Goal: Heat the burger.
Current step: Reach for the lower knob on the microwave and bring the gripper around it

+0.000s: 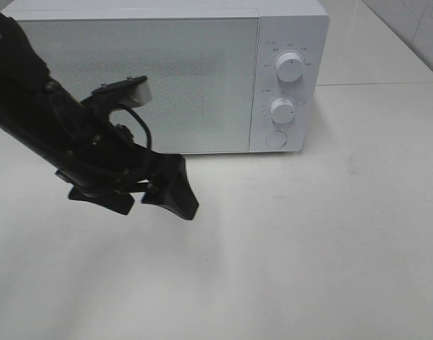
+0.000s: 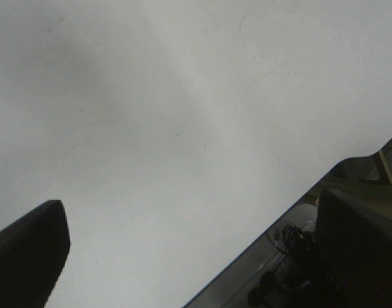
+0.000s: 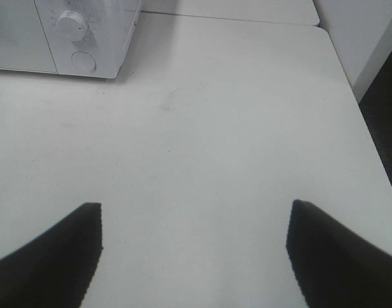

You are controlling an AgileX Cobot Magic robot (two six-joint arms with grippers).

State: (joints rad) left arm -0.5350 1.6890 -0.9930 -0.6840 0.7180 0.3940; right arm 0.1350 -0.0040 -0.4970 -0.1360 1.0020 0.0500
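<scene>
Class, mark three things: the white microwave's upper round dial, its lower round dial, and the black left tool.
Upper round white dial [image 1: 290, 66], exterior high view, knob centre.
Lower round white dial [image 1: 282, 110], exterior high view, knob centre.
Black left tool [image 1: 159, 210], exterior high view, between fingertips.

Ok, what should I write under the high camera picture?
Open, empty left gripper in front of the closed white microwave on the pale table.
</scene>
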